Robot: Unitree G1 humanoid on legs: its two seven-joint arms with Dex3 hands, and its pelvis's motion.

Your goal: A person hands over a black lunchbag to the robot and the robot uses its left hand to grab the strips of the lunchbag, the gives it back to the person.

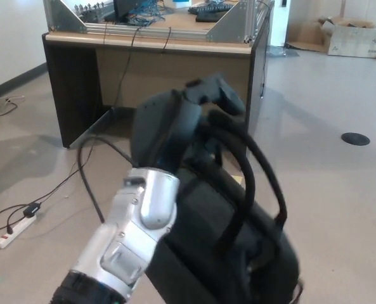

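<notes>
Grey floor [340,190] all round, power strip [13,231] and cables near left edge. Nearest: black lunchbag [238,253] at bottom centre, hanging tilted, blurred. Its strips [254,171] arch up from bag top into left hand [188,120], whose fingers curl closed around them. Silver forearm [134,228] enters from bottom left. Behind: wooden desk [156,60] with metal frame on top. Far right: cardboard box [356,38].
</notes>
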